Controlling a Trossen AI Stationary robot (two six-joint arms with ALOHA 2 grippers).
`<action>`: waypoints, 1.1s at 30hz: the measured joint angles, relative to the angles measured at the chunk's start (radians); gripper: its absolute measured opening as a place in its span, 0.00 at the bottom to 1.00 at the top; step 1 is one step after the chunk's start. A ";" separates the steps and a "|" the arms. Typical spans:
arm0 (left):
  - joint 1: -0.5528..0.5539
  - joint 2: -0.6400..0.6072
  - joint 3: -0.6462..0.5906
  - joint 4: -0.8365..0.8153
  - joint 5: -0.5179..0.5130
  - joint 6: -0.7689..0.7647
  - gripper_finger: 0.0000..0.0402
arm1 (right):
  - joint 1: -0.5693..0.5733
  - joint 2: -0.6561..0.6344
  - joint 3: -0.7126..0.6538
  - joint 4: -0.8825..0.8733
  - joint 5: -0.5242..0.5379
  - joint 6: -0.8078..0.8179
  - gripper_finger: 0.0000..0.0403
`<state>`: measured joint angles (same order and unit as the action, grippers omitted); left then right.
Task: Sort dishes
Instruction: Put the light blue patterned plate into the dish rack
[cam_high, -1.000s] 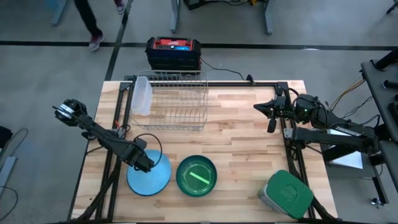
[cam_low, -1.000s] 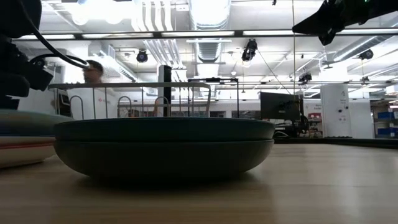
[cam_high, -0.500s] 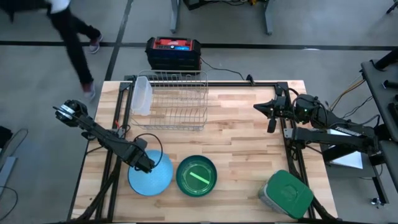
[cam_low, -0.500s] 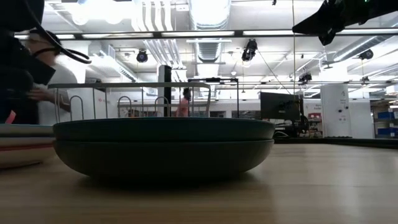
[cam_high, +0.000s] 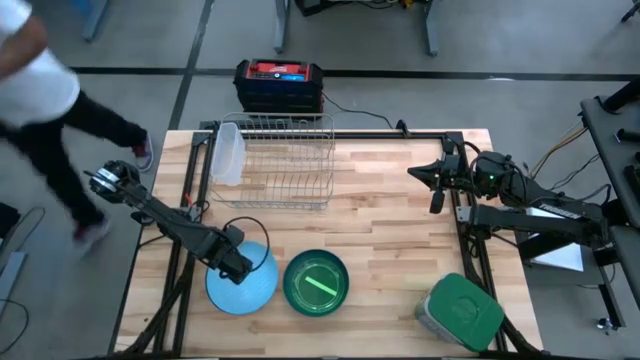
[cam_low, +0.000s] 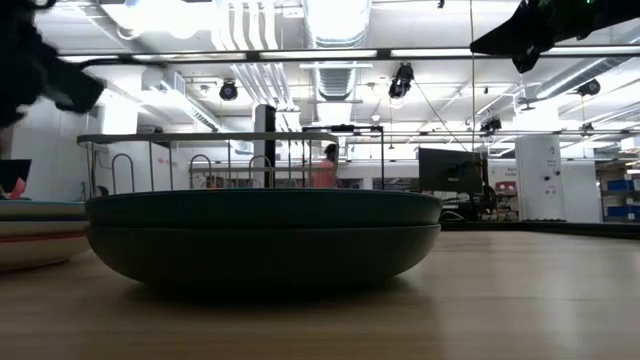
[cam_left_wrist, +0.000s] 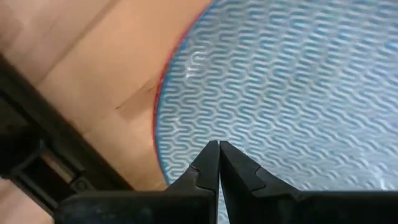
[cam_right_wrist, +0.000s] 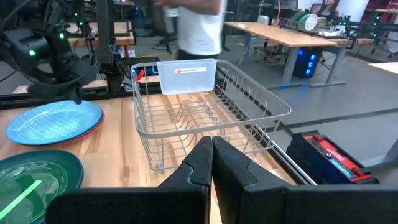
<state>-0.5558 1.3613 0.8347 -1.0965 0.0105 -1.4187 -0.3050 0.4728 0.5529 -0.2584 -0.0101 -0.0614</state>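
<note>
Wooden table (cam_high: 380, 230): left gripper (cam_high: 240, 268) creeps further onto blue plate (cam_high: 255, 290) beside green bowl (cam_high: 316, 282), fingers pressed together, holding nothing. Right gripper (cam_high: 436, 195) parked beyond bowl, likewise closed and empty. No dish lifted yet.

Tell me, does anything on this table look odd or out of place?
Little stands out. The wire rack holds no dishes. The blue plate and green plate each sit on another dish. The green-lidded container stands near the corner.

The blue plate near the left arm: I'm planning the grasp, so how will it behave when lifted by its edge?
The blue plate looks rigid and glazed, so probably slippery in the shut left claw. It rests on a reddish dish, so it may slide. Likely breakable.
</note>
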 joint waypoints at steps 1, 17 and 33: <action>-0.007 0.000 0.021 0.010 0.002 0.056 0.00 | 0.000 0.000 0.000 0.000 0.000 0.000 0.00; -0.101 0.179 0.255 0.253 0.024 0.337 0.23 | 0.000 0.001 -0.008 -0.023 -0.001 0.001 0.00; -0.270 0.602 0.615 -0.070 -0.048 0.350 0.42 | 0.000 0.001 -0.013 -0.022 -0.024 0.009 0.00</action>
<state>-0.8262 1.9637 1.4500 -1.1667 -0.0373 -1.0683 -0.3050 0.4740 0.5396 -0.2802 -0.0345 -0.0521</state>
